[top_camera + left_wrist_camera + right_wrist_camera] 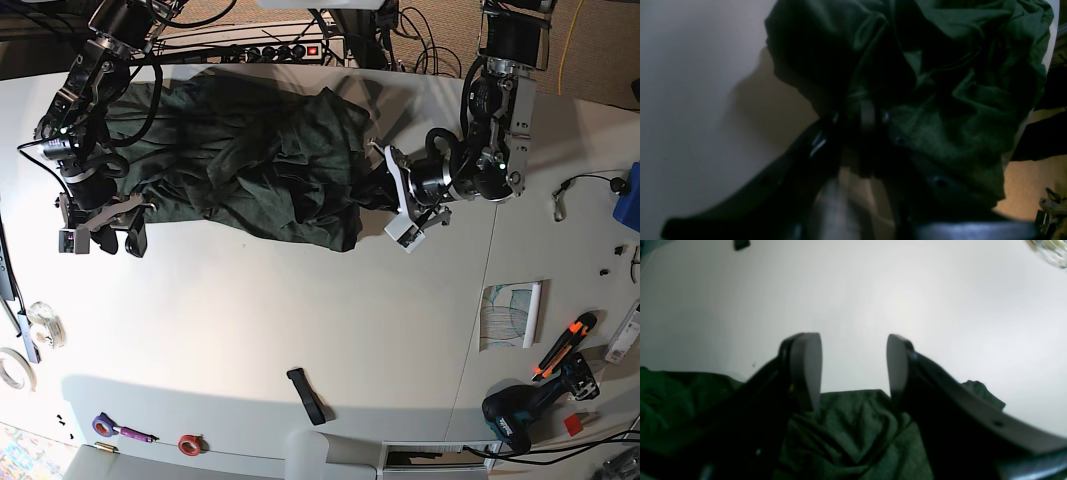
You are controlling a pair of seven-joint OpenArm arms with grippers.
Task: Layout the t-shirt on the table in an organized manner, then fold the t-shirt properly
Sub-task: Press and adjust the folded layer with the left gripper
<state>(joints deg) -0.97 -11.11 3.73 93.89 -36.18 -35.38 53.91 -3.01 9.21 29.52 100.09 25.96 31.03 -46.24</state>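
since the t-shirt [250, 150] lies bunched far on the table [300, 320], the left gripper [862, 116], clamped on its right edge, should hold tension while the right gripper [853, 350], jaws apart, pinches the left hem.

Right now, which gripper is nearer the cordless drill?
Left. The left gripper, shut on the t-shirt, is up-left of the drill in the base view; the right gripper, open, is by the t-shirt's left edge.
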